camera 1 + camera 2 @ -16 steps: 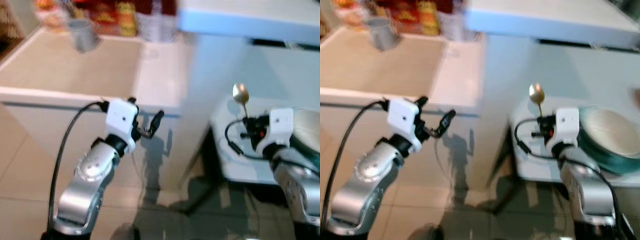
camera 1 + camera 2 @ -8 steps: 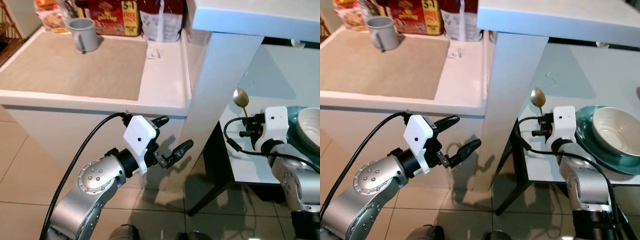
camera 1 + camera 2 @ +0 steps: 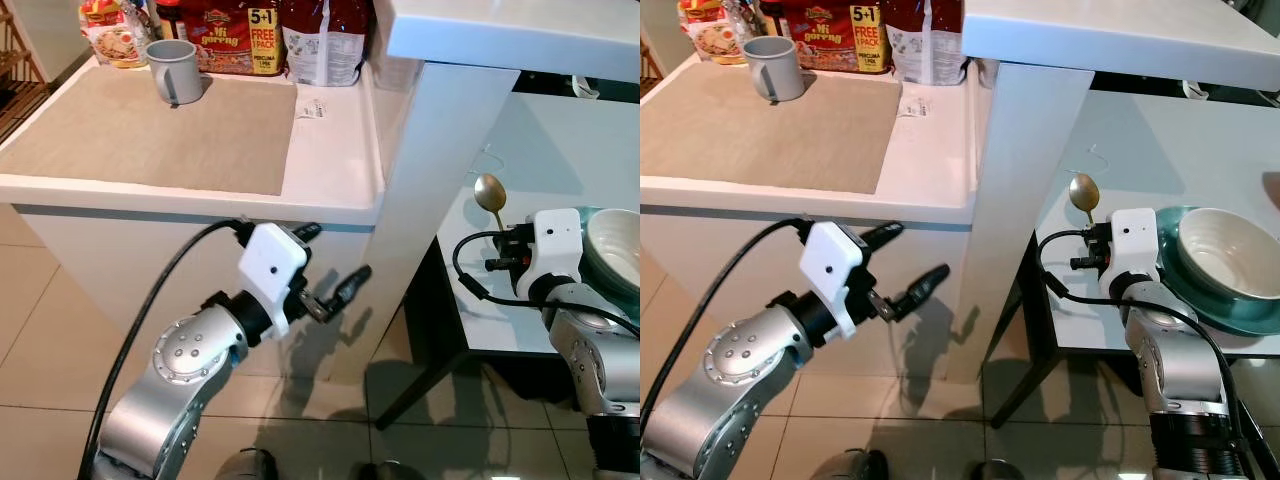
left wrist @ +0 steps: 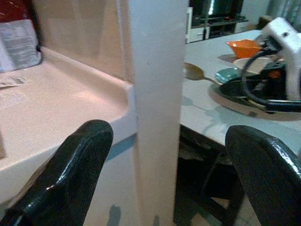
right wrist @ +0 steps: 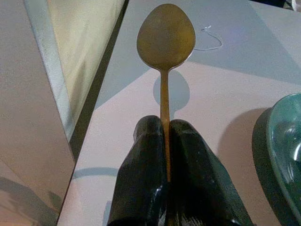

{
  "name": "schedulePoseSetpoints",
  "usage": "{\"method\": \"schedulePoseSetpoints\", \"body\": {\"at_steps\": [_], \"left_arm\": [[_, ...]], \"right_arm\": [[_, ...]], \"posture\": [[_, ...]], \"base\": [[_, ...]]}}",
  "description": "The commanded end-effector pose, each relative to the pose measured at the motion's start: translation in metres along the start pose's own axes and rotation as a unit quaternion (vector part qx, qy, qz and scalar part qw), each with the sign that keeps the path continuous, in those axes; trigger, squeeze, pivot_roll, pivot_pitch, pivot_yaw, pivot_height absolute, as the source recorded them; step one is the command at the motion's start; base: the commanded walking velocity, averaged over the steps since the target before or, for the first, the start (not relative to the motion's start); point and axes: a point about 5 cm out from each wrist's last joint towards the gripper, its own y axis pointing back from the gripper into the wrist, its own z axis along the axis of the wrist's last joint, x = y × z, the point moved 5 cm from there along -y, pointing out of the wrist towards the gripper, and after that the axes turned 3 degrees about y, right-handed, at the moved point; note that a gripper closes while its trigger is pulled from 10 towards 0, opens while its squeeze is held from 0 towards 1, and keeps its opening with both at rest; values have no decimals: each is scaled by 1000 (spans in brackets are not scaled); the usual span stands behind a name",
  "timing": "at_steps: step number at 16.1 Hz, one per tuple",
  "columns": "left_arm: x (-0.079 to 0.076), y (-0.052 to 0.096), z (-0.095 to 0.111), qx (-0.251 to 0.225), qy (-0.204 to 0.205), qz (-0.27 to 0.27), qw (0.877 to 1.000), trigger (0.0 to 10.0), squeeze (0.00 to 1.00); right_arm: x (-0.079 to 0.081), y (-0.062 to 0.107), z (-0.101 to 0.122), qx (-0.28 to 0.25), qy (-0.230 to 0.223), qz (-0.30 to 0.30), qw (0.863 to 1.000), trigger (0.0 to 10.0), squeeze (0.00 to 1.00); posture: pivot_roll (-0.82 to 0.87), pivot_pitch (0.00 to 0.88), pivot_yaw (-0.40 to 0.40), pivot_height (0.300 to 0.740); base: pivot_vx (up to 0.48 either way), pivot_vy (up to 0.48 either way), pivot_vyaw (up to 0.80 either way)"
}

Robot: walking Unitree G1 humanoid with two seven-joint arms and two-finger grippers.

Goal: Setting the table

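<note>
Right tool (image 5: 164,155) clamped on a brass spoon (image 5: 165,52): handle pinched between the two black fingers (image 5: 141,188), bowl standing out past the fingertips, clear of the surface below. In the head views the spoon (image 3: 1084,192) points up and away from the robot, over the near left part of the low white counter (image 3: 1110,150).

Just right of the spoon, on that same counter, a teal plate (image 3: 1260,318) carrying a cream bowl (image 3: 1230,250). The plate's rim shows at the edge of the right wrist view, near the tool but not touching it.

Left tool (image 3: 330,270) spread wide and empty, hanging in front of the pale face of the higher counter (image 3: 340,180), below its edge and above the tiled floor (image 3: 40,330). Between its fingers (image 4: 70,165), the left wrist view frames a white upright post (image 4: 157,94).

That post (image 3: 1025,180) separates the two counters and carries a white slab above. Dark open gap under the low counter, with a black leg (image 3: 1025,340) slanting to the floor.

Farther back on the higher counter: a beige mat (image 3: 150,135), a grey mug (image 3: 175,72) at its far edge, then food packets (image 3: 235,40) along the wall. A small paper slip (image 3: 312,106) lies beside the mat.
</note>
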Motion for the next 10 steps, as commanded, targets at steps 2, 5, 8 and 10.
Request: {"method": "schedulePoseSetpoints", "body": {"at_steps": [2, 5, 8, 10], "left_arm": [[3, -2, 2, -2, -3, 6, 1000, 10000, 0], [4, -2, 0, 1, -7, 6, 1000, 10000, 0], [1, -2, -1, 2, 1, -4, 1000, 10000, 0], [-3, -1, 1, -6, 0, -15, 1000, 10000, 0]], "right_arm": [[-4, 0, 4, -7, 2, -3, 1000, 10000, 0], [2, -1, 1, -3, -2, 6, 1000, 10000, 0], [10, 0, 3, -9, -10, 24, 1000, 10000, 0], [21, 0, 9, -24, -18, 48, 998, 10000, 0]], "posture": [[-19, 113, -53, 740], [-19, 112, -53, 740], [-19, 109, -54, 740], [-17, 106, -53, 740]], "base": [[0, -480, 0], [0, -480, 0], [0, 0, 0], [0, 0, 0]]}}
